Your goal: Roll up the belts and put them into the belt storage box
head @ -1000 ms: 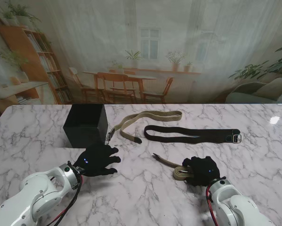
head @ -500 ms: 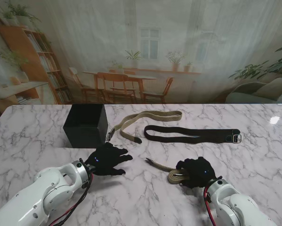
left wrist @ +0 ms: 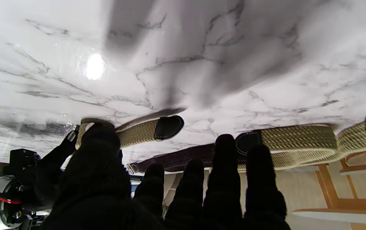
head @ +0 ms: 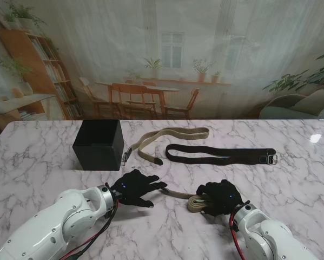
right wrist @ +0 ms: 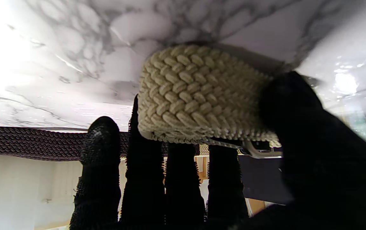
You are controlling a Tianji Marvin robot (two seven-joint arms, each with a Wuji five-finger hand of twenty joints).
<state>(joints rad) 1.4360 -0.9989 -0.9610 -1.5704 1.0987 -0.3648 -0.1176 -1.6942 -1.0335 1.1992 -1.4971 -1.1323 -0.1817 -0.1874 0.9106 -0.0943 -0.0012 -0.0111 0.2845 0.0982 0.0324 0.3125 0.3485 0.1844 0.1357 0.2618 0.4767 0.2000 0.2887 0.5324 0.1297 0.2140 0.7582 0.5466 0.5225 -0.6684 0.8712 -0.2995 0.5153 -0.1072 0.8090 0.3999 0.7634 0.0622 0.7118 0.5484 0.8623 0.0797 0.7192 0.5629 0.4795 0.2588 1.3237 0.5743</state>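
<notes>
The white marble table (head: 291, 179), veined in grey and glossy enough to catch a light glare, carries everything here. On its left part, farther from me, stands the belt storage box (head: 98, 144), a black open-topped cube with matte walls. To its right lies a long black belt (head: 221, 154), braided in texture, folded into a flat narrow loop with a metal buckle at its right end. Between box and black belt rests a beige woven belt (head: 167, 138), also doubled into a long loop, its dark tip pointing toward me and its buckle end close to the box.

Nearer to me is a third belt, the partly rolled beige belt (head: 197, 202): a tan basket-weave webbing wound into a small thick coil, with a short straight tail running left along the table and ending in a dark tab. The right wrist view shows the coil's plaited strands close up, tight and rounded.

The right hand (head: 220, 196), black-gloved, is clenched around that coil, thumb on one side and fingers (right wrist: 183, 179) on the other. The left hand (head: 133, 188), likewise gloved, is spread and released, holding nothing; its fingers (left wrist: 227, 179) reach toward the tail's dark tip, but whether they touch it cannot be told.
</notes>
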